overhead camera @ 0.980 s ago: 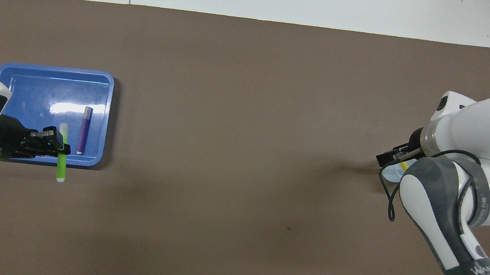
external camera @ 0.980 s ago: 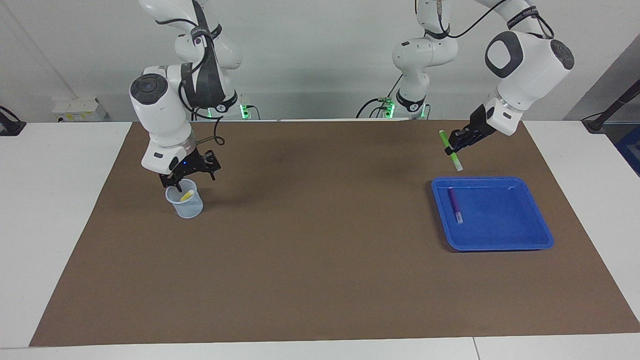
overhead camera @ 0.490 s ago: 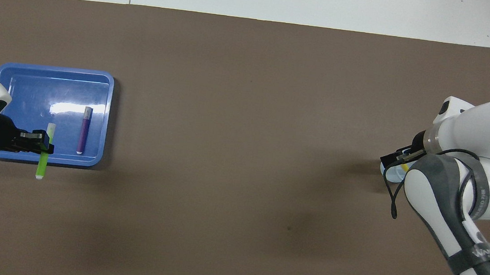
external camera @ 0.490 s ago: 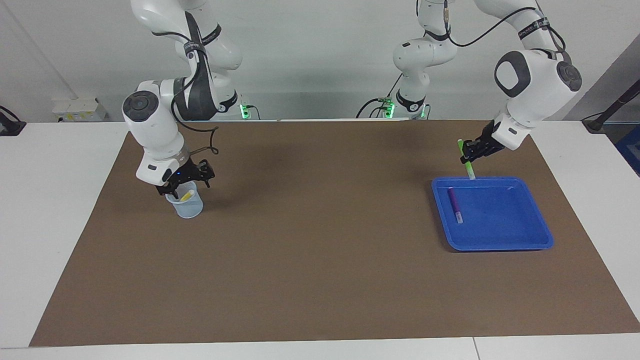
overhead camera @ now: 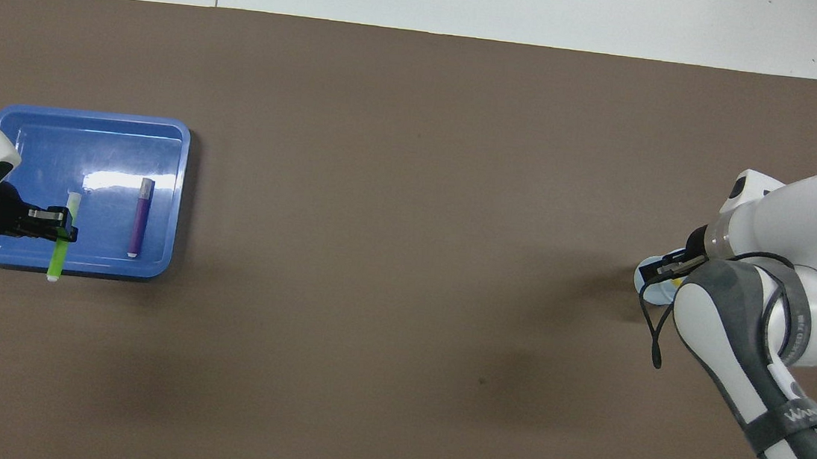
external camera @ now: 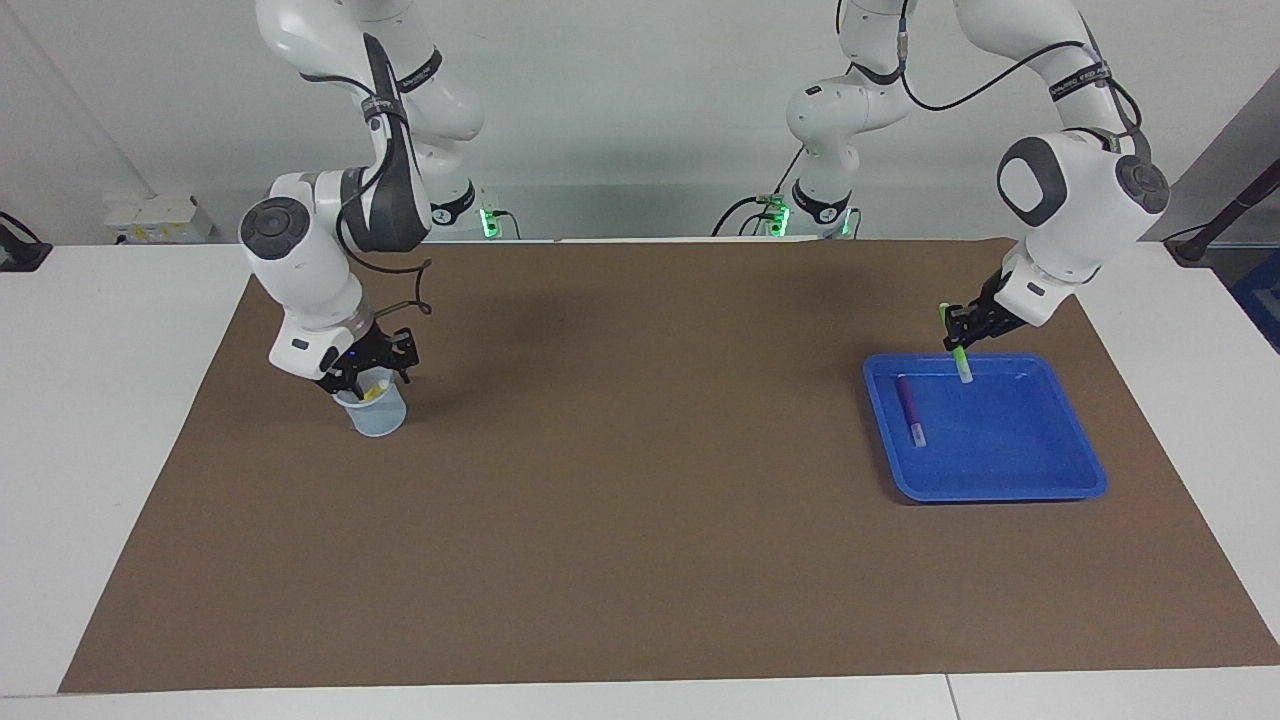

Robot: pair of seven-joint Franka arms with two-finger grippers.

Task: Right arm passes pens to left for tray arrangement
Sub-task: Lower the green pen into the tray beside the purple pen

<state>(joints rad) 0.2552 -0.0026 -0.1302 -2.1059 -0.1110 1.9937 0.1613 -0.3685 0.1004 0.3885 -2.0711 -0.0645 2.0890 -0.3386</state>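
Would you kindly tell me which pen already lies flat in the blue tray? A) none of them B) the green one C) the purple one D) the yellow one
C: the purple pen lies on the floor of the tray, while the green pen is clamped in the left gripper above it and the yellow pen stands in the cup.

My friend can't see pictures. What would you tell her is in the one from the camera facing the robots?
The left gripper holds a green pen tilted over the edge of a blue tray, where a purple pen already lies. At the other end of the brown mat, the right gripper dips into a small clear cup with a yellow pen inside.
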